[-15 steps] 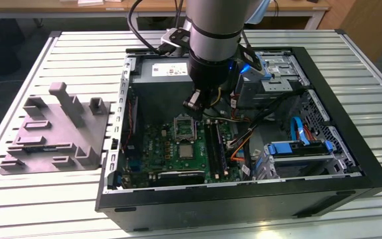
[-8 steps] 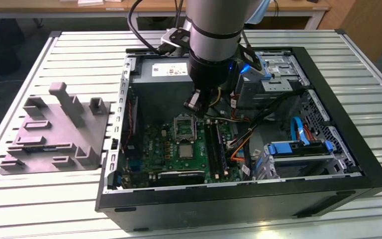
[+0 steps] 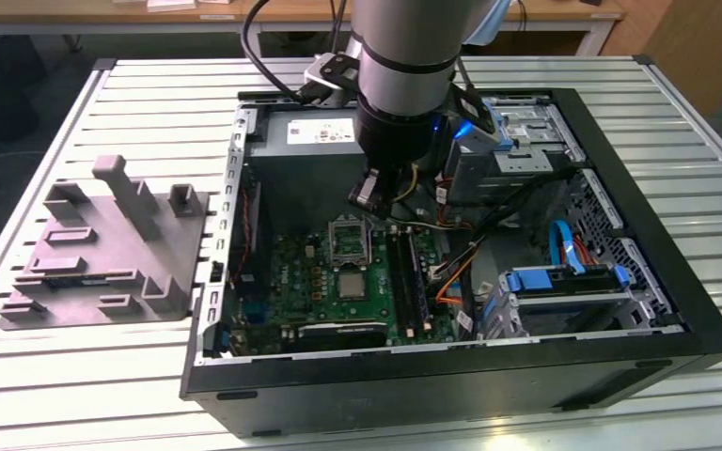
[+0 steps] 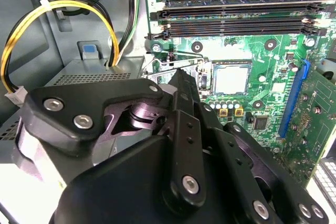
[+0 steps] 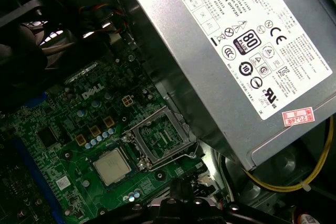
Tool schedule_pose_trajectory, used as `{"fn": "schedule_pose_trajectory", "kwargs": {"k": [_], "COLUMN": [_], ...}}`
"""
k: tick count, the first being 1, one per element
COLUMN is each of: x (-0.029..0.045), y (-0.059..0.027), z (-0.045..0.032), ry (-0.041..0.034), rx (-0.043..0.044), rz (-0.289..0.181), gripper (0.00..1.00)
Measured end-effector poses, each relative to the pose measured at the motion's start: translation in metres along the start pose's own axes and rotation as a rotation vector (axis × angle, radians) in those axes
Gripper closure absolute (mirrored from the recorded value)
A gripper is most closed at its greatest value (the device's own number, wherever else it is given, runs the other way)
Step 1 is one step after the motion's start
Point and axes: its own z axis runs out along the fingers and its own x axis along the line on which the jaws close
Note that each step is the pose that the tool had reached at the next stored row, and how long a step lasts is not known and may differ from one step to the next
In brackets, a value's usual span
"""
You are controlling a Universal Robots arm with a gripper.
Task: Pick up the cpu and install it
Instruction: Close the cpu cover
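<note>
Fingers [image 4: 185, 114] look drawn together into one narrow tip in the second wrist view. I see nothing pinched between them, so I log them as closed and empty.

Gripper [image 3: 375, 200] hangs inside the open computer case [image 3: 681, 310], low over the motherboard [image 3: 317, 282] and close to the grey power supply [image 5: 236, 51].

Position of the cpu [image 3: 353, 285]: flat on the motherboard, silvery top up, not in the grip. It also shows in both wrist views [image 4: 231, 78] [image 5: 112, 165]. It sits just beside the hinged metal socket frame [image 5: 160, 140], which stands swung open. Judging by that, it may already be lying in its seat, but I cannot confirm it is fully down.

Key relation: the fingertip is over the open frame, and the cpu lies on that frame's far side from the power supply. In the exterior view that is toward the case's near wall. Tip and cpu are near, not touching.

Chip is square, so no long axis to align on.

Grey moulded tray [image 3: 98, 254] sits outside the case, at the exterior view's left.
</note>
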Motion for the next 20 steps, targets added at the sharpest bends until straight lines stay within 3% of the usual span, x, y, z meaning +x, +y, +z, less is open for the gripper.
{"fn": "schedule_pose_trajectory", "kwargs": {"k": [10,11,13,14,20], "x": [0.0002,0.0002,0.0002,0.0004,-0.0012], "y": [-0.0001,-0.0002,-0.0003,-0.0005,-0.0036], "z": [0.0,0.0002,0.0007,0.0015,0.0074], "ry": [-0.0009,-0.0089,-0.0365,-0.0432,-0.0442], "rx": [-0.0006,-0.0059,-0.0242,-0.0286,-0.0303], "rz": [0.0,-0.001,-0.002,-0.002,-0.002], "gripper": [0.89,0.89,0.89,0.89,0.89]}}
